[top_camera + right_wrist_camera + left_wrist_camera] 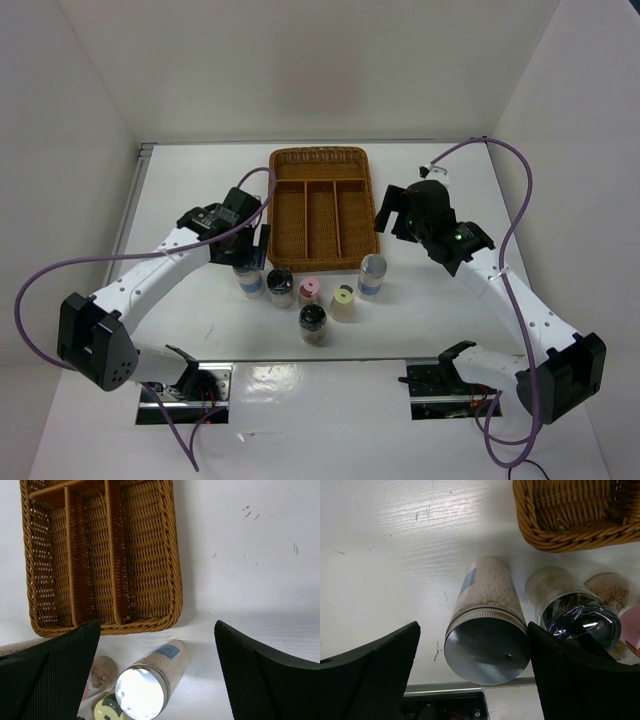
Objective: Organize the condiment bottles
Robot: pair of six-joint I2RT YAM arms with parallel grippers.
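Six condiment bottles stand in a cluster in front of the wicker basket (323,205). The left silver-lidded bottle (247,277) has my left gripper (243,258) open just above it. In the left wrist view my left gripper (472,680) straddles its lid (486,650), one finger (375,675) apart from it, the other close beside it. A dark-capped bottle (280,286), a pink-capped one (309,291), a pale-yellow-capped one (343,300) and a second dark-capped one (312,322) follow. My right gripper (385,222) is open and empty, above and behind the right silver-lidded bottle (372,273), which also shows in the right wrist view (145,690).
The basket has three long compartments and one cross compartment, all empty; its near rim shows in both wrist views (570,525) (100,625). Two metal mounting plates (185,385) sit at the table's near edge. White walls enclose the table.
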